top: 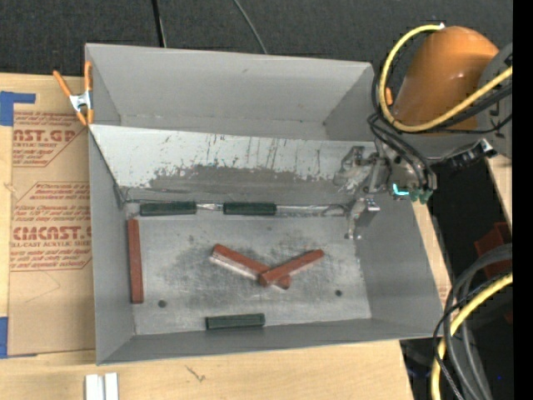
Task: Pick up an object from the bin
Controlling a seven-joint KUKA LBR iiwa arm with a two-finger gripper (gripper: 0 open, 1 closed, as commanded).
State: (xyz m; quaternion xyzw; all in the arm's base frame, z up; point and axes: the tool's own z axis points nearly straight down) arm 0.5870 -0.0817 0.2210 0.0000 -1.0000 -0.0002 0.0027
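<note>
Watching the gripper (359, 223) hanging near the back right corner of the bin (401, 294), I am finding I cannot tell how far it is open or whether it is carrying anything. The nearest piece, a red-brown bar (295, 265), is lying on the floor toward the view's lower left of it. Its long axis is slanting up toward the gripper, and its far end is meeting a second red-brown bar (233, 261). I am judging that the approach needs to run along that slant.
</note>
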